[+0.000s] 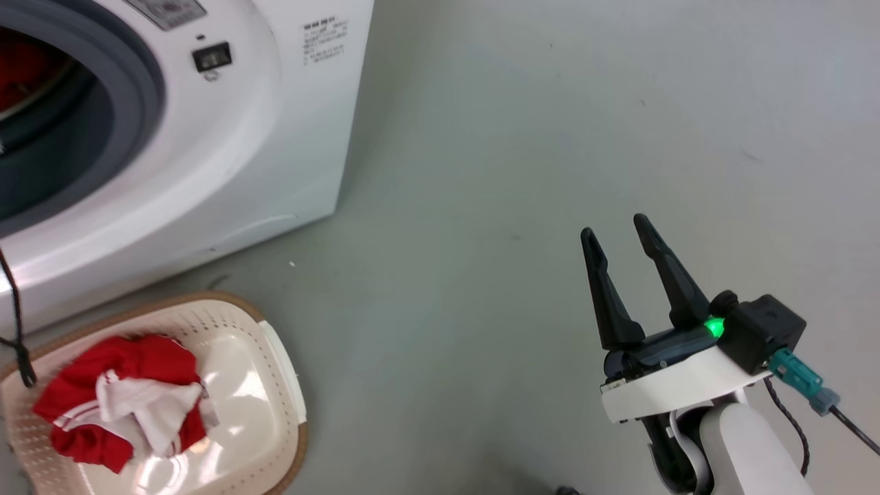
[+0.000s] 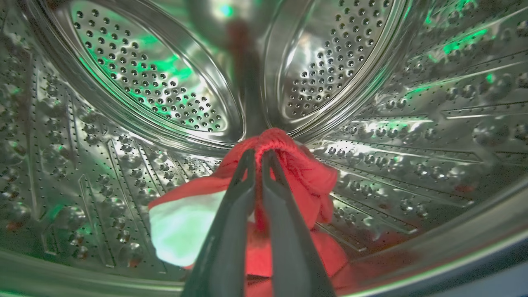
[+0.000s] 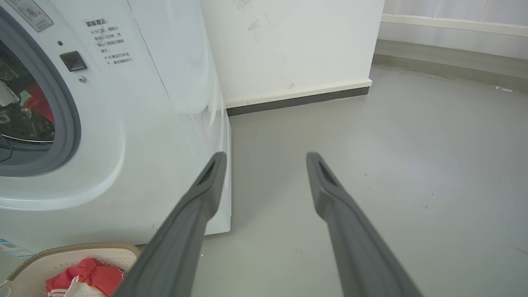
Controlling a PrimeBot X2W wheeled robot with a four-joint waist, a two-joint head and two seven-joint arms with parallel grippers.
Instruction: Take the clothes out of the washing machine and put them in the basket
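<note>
Inside the washing machine's (image 1: 227,151) steel drum (image 2: 144,82), my left gripper (image 2: 259,153) is shut on a fold of the red and white clothes (image 2: 297,173) lying at the drum's bottom. A glimpse of red cloth (image 1: 24,69) shows through the grey-ringed opening. Another red and white bundle of clothes (image 1: 124,399) lies in the cream basket (image 1: 275,385) on the floor before the machine, also seen as clothes (image 3: 88,278) in the basket (image 3: 66,255). My right gripper (image 1: 615,234) (image 3: 266,159) is open, empty, over bare floor to the machine's right.
Grey floor (image 1: 550,137) stretches to the right of the machine. A white wall with a dark skirting (image 3: 297,99) stands behind it. A black cable (image 1: 17,316) hangs over the basket's left side.
</note>
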